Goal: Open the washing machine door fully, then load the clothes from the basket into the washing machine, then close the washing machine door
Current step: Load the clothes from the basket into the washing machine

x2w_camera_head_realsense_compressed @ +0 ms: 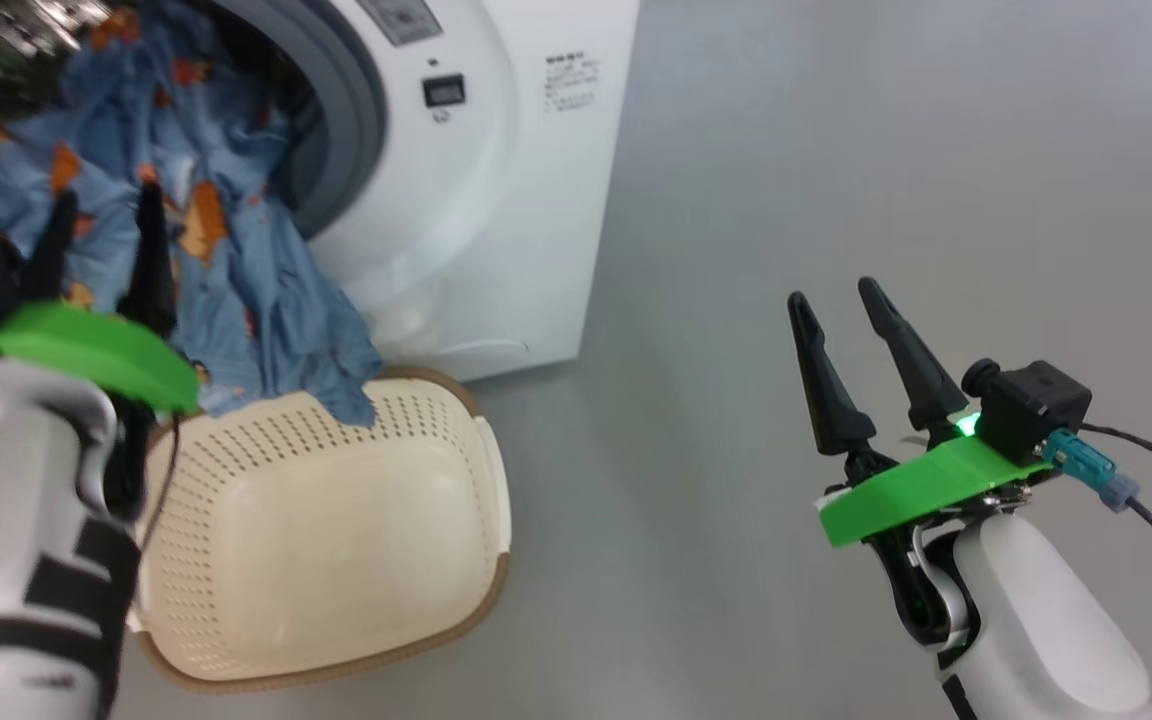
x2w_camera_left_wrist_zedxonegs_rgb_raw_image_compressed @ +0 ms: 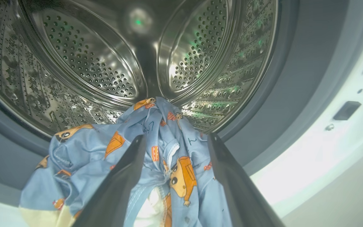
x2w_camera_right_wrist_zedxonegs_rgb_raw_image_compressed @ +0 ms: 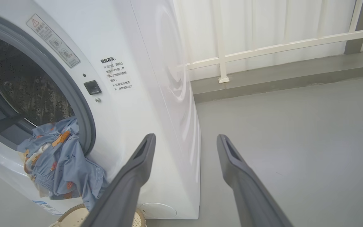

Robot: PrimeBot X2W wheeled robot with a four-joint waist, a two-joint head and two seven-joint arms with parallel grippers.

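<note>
The washing machine (x2w_camera_head_realsense_compressed: 496, 200) stands with its mouth uncovered; the washing machine door is out of view. Light blue clothes (x2w_camera_head_realsense_compressed: 236, 270) spill from the drum (x2w_camera_left_wrist_zedxonegs_rgb_raw_image_compressed: 83, 56) over the grey ring, and their tail reaches the far rim of the cream basket (x2w_camera_head_realsense_compressed: 336, 560), whose floor is bare. My left gripper (x2w_camera_head_realsense_compressed: 106, 245) is open at the mouth, its fingers astride the clothes (x2w_camera_left_wrist_zedxonegs_rgb_raw_image_compressed: 175, 164) draped on the ring. My right gripper (x2w_camera_head_realsense_compressed: 833, 293) hangs open over the floor to the machine's right, holding nothing. In the right wrist view that gripper (x2w_camera_right_wrist_zedxonegs_rgb_raw_image_compressed: 185, 136) points past the machine's corner, with the clothes (x2w_camera_right_wrist_zedxonegs_rgb_raw_image_compressed: 61, 157) to its left.
Grey floor (x2w_camera_head_realsense_compressed: 836, 150) stretches to the right of the machine. Behind the machine's side, a white railing (x2w_camera_right_wrist_zedxonegs_rgb_raw_image_compressed: 263, 50) and a curtain stand above a raised grey ledge. The basket's brown rim (x2w_camera_right_wrist_zedxonegs_rgb_raw_image_compressed: 74, 214) sits right below the machine's front.
</note>
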